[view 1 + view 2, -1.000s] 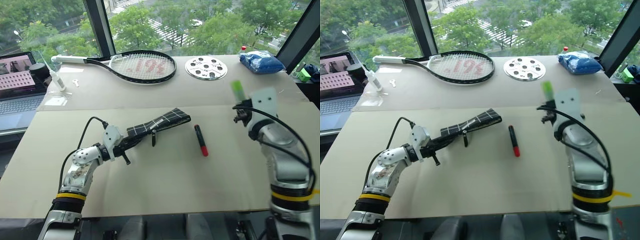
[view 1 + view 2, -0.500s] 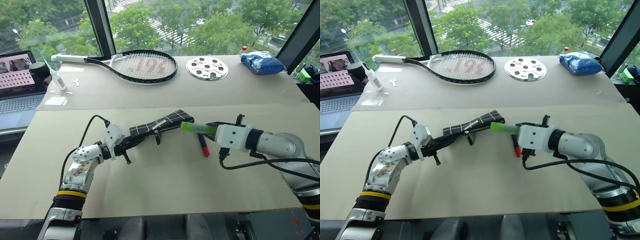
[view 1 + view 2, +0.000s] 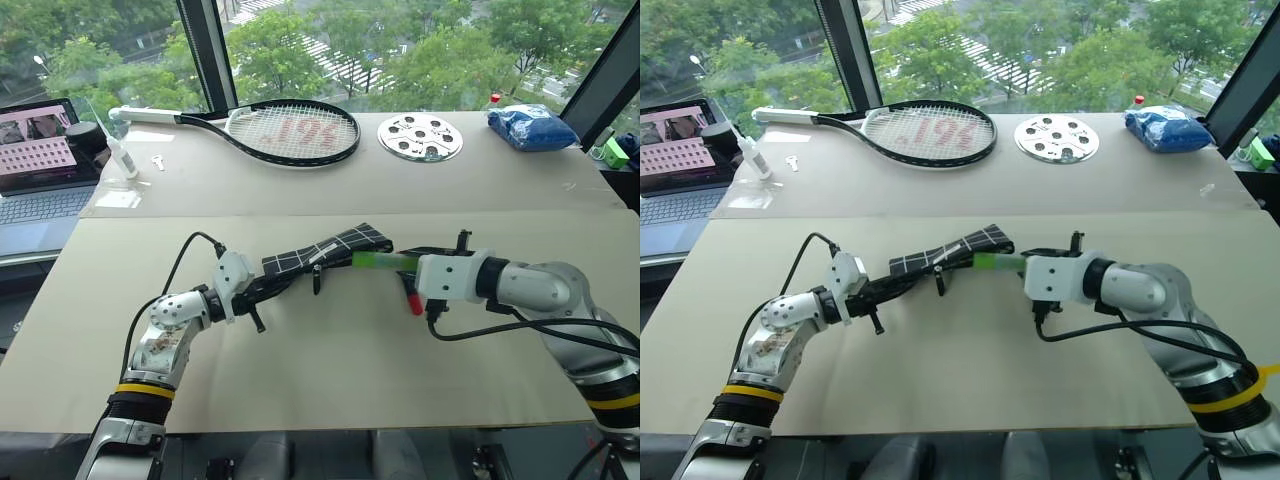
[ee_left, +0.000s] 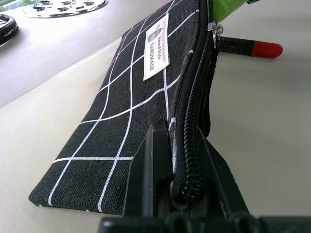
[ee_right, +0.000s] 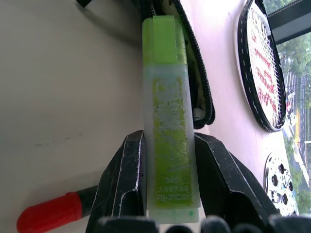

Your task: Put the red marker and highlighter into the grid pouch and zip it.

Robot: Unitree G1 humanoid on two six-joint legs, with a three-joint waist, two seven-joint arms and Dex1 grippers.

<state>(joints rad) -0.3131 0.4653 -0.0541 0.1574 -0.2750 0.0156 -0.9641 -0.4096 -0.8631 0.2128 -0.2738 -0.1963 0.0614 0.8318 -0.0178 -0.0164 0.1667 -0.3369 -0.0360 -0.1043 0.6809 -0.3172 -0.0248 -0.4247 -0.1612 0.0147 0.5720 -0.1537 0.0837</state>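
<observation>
Left pincer point(image 3: 262, 294): clamped tight on the near end of the grid pouch point(image 3: 325, 252), holding it lifted off the counter point(image 3: 330, 370) with the zipper side open; unchanged over the last second.

Centre: the pouch's far end, with its open mouth, faces the right arm. The highlighter point(image 3: 378, 260) now lies level with its capped tip at that mouth, touching or just inside the zipper edge; the wrist view shows the cap against the zipper teeth, though depth of entry cannot be told. A second ago it stood upright, well off to the right above the counter.

Right pincer point(image 5: 165, 160): part-closed on the highlighter's body, swung in and tipped over toward the pouch.

Red marker point(image 3: 411, 298): on the counter just under the right pincer, untouched.

Judgement: insertion of the first item is under way; marker and zipping remain. Risk: cap catching on the zipper.
</observation>
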